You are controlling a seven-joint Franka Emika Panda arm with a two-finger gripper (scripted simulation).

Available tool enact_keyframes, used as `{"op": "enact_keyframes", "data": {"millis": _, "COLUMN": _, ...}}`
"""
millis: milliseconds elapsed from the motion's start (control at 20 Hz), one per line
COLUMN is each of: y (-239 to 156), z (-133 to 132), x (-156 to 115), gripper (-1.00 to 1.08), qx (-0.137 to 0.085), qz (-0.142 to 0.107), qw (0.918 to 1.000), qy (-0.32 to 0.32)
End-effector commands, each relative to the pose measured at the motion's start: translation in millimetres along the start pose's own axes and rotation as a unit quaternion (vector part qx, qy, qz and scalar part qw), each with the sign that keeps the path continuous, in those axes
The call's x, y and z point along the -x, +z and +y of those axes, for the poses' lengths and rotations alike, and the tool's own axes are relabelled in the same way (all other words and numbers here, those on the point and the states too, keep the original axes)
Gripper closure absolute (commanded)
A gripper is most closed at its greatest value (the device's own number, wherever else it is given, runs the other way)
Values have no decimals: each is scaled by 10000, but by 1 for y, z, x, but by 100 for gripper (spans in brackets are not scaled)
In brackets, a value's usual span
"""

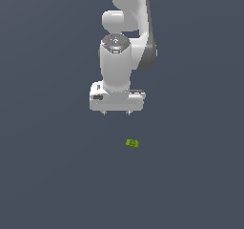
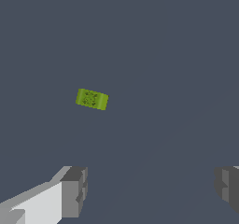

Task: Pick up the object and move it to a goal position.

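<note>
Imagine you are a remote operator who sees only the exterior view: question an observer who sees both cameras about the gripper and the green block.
Operator: Are the fingers spread?
Observer: Yes. The wrist view shows the gripper open, a wide gap between its grey pads.
Operator: Is the block between them?
Observer: No, the block lies apart from both pads, outside that gap, untouched.
Operator: Any markings?
Observer: Darker green patches on its top.

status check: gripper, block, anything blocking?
Gripper open, empty, above the surface. Yellow-green block lies loose, apart from the fingers, not between them. Nothing in the way.
</note>
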State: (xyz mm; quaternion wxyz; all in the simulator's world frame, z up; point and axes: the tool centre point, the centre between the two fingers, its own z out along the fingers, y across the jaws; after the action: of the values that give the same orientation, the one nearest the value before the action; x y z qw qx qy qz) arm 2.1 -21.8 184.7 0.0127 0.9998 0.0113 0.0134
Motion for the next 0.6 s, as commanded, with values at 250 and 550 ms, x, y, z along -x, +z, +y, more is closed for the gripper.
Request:
{"op": "enact_keyframes", "data": {"millis": 250, "y": 3, "z": -10, "x": 2, "gripper": -92, "qx": -2, "qz": -70, "qw": 9998, "qy": -169}}
{"op": "enact_keyframes", "data": {"millis": 550, "y": 6, "z": -24, "x": 7, "gripper": -92, "qx": -7, "qz": -178, "qw": 9992, "qy": -368}}
